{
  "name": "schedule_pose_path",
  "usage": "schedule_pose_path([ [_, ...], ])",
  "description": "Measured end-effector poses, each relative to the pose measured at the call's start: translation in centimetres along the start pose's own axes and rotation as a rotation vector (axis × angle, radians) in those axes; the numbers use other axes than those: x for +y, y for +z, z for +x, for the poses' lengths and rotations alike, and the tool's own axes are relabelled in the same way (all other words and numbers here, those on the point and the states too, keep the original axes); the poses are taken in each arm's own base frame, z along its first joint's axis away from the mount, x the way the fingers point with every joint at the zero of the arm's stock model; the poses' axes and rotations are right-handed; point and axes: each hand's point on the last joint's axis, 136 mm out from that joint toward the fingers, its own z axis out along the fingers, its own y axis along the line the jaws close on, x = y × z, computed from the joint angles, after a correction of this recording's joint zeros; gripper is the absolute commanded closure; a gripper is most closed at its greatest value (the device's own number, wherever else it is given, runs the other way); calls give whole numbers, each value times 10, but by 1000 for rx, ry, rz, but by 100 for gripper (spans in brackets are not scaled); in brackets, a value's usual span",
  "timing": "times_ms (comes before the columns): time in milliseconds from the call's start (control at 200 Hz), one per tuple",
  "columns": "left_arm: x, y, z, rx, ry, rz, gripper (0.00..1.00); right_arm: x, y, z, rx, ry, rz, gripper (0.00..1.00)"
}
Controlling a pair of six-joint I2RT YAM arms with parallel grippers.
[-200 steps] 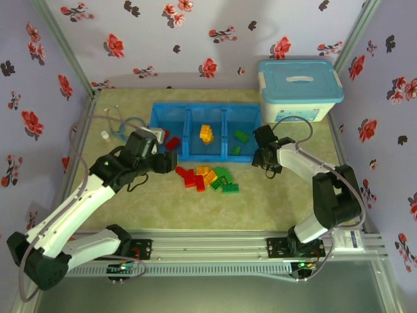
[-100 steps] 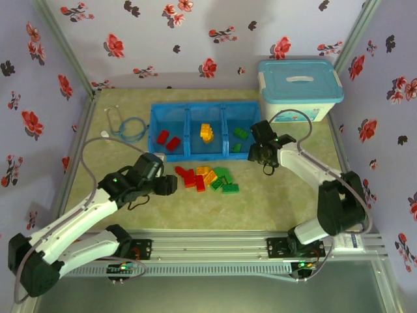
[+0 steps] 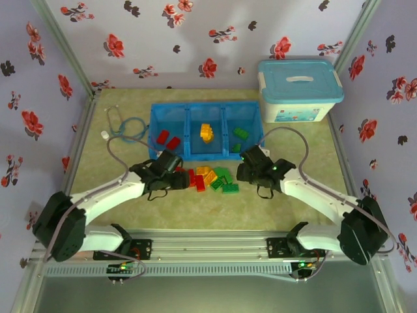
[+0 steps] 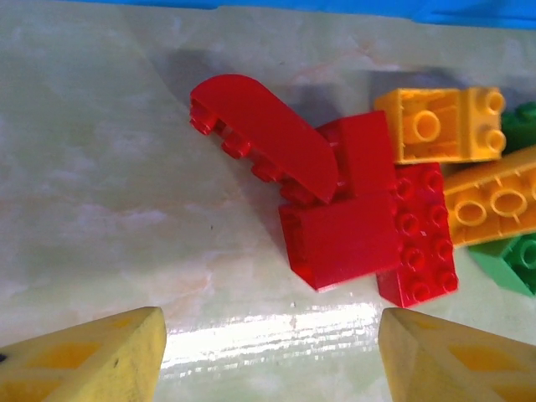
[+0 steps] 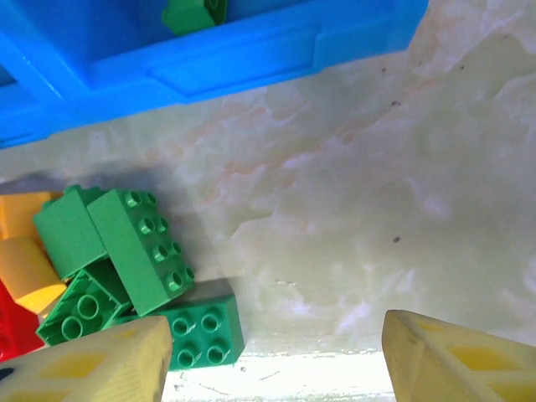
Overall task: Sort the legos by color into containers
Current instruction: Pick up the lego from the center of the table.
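Your left gripper [image 3: 184, 180] sits centre-left in the top view, at the left end of the loose pile of small studded plastic legos [image 3: 210, 178] on the pale marbled tabletop [image 3: 215, 208]. In the left wrist view its yellow fingertips [image 4: 92, 356] stand wide at the bottom corners with nothing between them. The red legos [image 4: 343, 239] lie mid-frame just above the fingertips, a curved one leaning on a block. The yellow-orange legos [image 4: 440, 126] touch them toward the right edge.

Your right gripper [image 3: 240, 172] is at the pile's right end, also wide and empty. In the right wrist view its yellow fingers [image 5: 461, 360] sit in the bottom corners. The green legos [image 5: 138, 247] are at lower left, right by the left finger, with bare table across the middle.

The low translucent blue plastic tray [image 3: 205, 106] lies just above the pile in the top view. It has two red bricks [image 3: 168, 139] in the left compartment, one yellow-orange brick [image 3: 206, 132] in the middle and green bricks [image 3: 241, 134] in the right. The white box with light-blue lid [image 3: 300, 91] stands upper right, just beside the tray's right end.
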Motion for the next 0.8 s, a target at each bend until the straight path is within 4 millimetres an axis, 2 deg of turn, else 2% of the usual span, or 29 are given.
schedule_pose_path([
  [435,1,35,-42,-34,-152,-53,41,-12,-14,16,-46,63,-57,33],
  [645,6,50,-48,-22,-168,-84,46,-17,-17,18,-62,82,-64,33],
  [800,9,53,-48,-23,-172,-99,52,-22,-16,21,-65,89,-62,33],
])
